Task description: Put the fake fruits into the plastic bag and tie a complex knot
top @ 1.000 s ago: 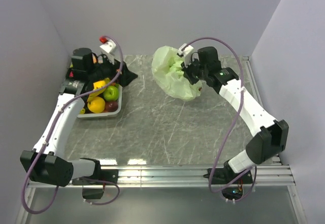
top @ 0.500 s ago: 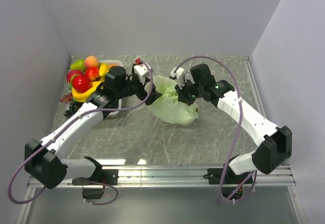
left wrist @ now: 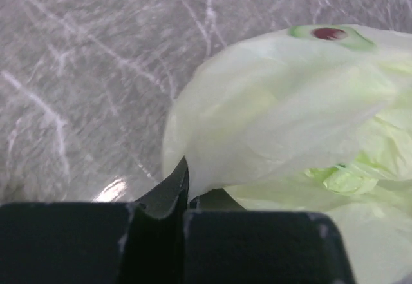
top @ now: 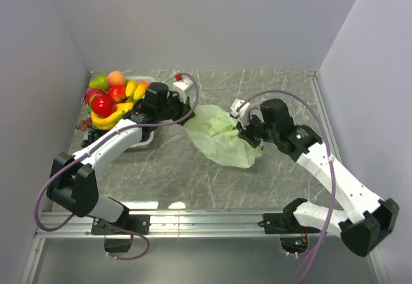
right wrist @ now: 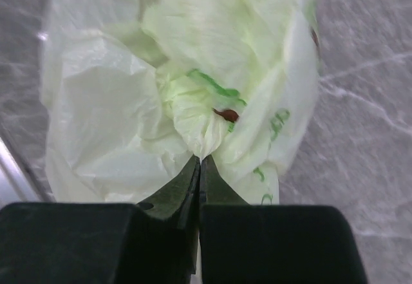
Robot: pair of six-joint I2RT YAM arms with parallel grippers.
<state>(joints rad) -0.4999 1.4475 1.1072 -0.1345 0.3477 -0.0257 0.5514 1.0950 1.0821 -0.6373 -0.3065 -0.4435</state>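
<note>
Since half a second back: plastic bag (top: 222, 143) drawn wider, mid-table; right gripper (top: 248, 136) shifted nearer the arm bases. Left gripper (left wrist: 187, 170) pressed together on the bag's edge film; right jaws pinch its gathered folds. Only the overhead view shows the fake fruits (top: 111, 100), heaped far-left, outside the bag.

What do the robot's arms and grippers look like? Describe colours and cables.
Both the left arm and right arm have white links with black joints, each trailed by a looping purple cable. The left gripper and right gripper have black, tapered fingers.
</note>
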